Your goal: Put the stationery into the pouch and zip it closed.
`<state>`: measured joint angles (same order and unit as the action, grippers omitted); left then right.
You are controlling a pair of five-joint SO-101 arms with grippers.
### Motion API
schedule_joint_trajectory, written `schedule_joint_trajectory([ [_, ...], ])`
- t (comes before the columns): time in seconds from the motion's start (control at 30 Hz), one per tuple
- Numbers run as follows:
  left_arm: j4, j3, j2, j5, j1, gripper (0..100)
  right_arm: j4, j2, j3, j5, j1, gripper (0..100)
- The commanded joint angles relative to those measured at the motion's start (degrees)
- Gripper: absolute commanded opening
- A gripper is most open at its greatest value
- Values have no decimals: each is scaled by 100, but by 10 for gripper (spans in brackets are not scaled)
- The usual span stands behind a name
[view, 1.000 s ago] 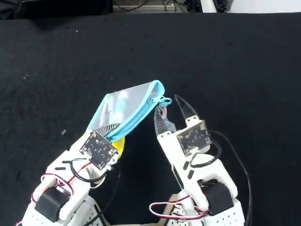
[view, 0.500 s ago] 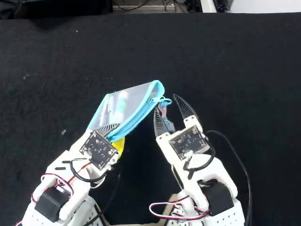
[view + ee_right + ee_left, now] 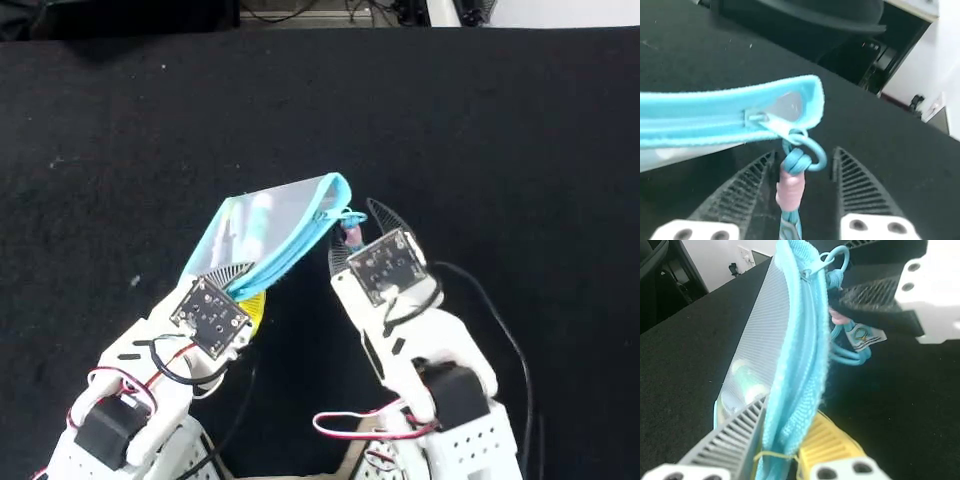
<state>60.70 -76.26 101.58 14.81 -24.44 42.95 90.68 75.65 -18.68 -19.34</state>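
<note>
Blue fabric is edging the clear-sided pouch, which is being held on edge over the black table by the left gripper, closed tight on the pouch's near end. At the far end, the zip pull is being flanked by the right gripper, its fingers being held apart with nothing clamped between them. A pale item is being carried inside the pouch.

We took it for a lab or office workroom: a matte black cloth-covered surface, loose dark cables behind it, a plain white wall.
</note>
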Motion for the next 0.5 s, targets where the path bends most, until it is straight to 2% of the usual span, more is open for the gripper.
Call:
schedule_joint_trajectory([
  [0.0,105,-136,-62,-70,57,30,158,523,-286,-9,97,113],
  [0.17,105,-136,-62,-70,57,30,220,1095,-48,-9,97,103],
  [0.3,105,-136,-62,-70,57,30,211,1138,4,-9,97,8],
  [0.47,105,-136,-62,-70,57,30,202,1138,31,-9,97,34],
])
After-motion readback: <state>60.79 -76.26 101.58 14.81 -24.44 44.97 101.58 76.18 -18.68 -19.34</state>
